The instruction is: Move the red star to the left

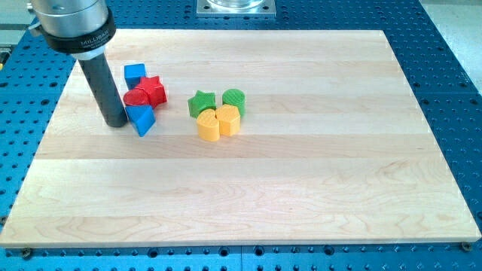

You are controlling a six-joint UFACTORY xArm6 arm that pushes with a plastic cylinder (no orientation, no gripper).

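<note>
The red star (154,89) lies at the board's upper left, touching a red round block (135,98) on its left. A blue cube (134,74) sits just above them and a blue triangle (141,119) just below. My tip (116,123) rests on the board at the left of this cluster, right beside the blue triangle and below-left of the red round block. The rod rises up and to the left from there.
A second cluster sits near the middle: a green star (200,103), a green round block (234,99), a yellow hexagonal block (208,126) and a yellow heart-like block (229,120). The wooden board (301,188) lies on a blue perforated table.
</note>
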